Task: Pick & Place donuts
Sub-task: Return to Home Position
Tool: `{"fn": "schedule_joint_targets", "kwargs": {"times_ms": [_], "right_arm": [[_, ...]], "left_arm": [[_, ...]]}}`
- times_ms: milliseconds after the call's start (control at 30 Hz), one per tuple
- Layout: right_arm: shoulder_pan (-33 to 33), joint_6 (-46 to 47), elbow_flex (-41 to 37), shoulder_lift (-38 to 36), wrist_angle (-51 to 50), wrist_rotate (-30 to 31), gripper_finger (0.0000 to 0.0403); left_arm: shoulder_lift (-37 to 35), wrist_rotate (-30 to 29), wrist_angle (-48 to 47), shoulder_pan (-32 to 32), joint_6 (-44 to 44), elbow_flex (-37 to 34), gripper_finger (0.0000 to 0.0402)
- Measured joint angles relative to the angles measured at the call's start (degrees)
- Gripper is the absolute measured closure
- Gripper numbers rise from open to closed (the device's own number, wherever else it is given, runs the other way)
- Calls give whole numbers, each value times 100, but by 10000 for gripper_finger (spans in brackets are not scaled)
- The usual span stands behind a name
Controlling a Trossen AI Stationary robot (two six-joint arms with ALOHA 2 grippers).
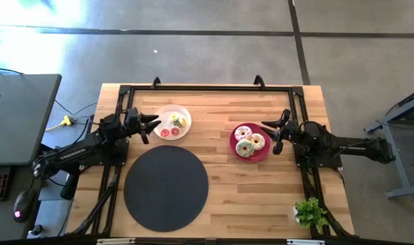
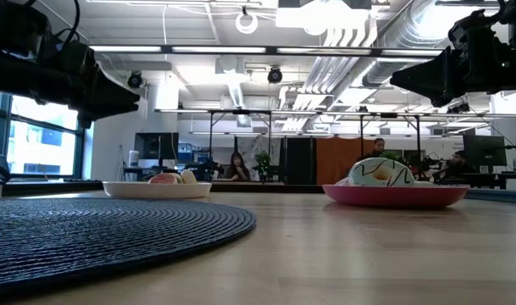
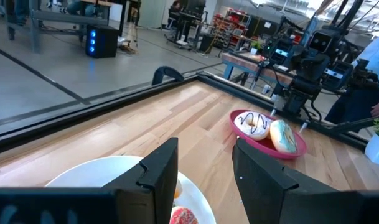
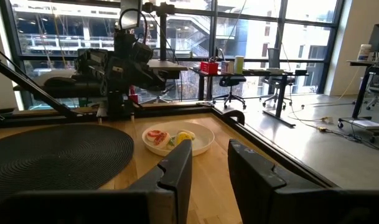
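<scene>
Three larger iced donuts point(image 1: 249, 142) lie on a red plate point(image 1: 234, 139) right of the table's middle; the left wrist view shows a white-iced one point(image 3: 252, 123) and a green-iced one point(image 3: 283, 135). Small red, yellow and green food pieces sit on a white plate point(image 1: 183, 112), which also shows in the right wrist view point(image 4: 198, 142). My left gripper point(image 1: 151, 126) hovers open over the white plate's left rim. My right gripper point(image 1: 272, 135) hovers mostly shut by the red plate's right rim. Both are raised above the table in the low view.
A round dark woven mat point(image 1: 166, 188) covers the near left of the table. A small green potted plant point(image 1: 310, 212) stands at the near right corner. A black frame point(image 1: 207, 88) borders the table's far edge and sides. Bare wood lies between the plates.
</scene>
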Motion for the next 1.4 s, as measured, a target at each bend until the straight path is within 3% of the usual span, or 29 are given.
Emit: {"fn": "schedule_joint_targets", "kwargs": {"times_ms": [333,1400], "right_arm": [[0,0,0,0,1,1,309],[0,0,-2,2,2,2,309]], "left_arm": [[-507,0,-1,0,0,0,254],[-495,-39,-26,0,0,0,254]]}}
